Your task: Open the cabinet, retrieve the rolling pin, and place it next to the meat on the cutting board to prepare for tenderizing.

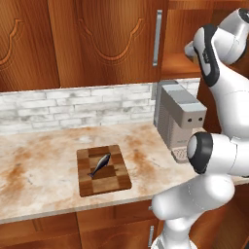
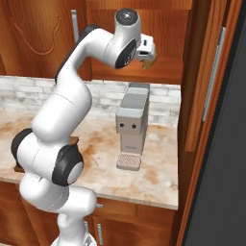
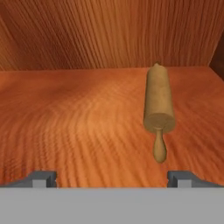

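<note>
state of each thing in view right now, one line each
cabinet: door open
rolling pin: lying on the cabinet shelf, not gripped
gripper: open, at the cabinet opening
meat: lying on the cutting board
cutting board: flat on the counter

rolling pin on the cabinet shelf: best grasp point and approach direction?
Grip the thick barrel of the rolling pin, not the slim handle end. It lies flat on the cabinet shelf, lengthwise along the hand's line of sight, handle toward the camera. Come straight in from the open front, shifted toward the pin, which sits off-centre near one fingertip. The gripper has its jaws open wide, probably enough to straddle the barrel across its width.
</note>
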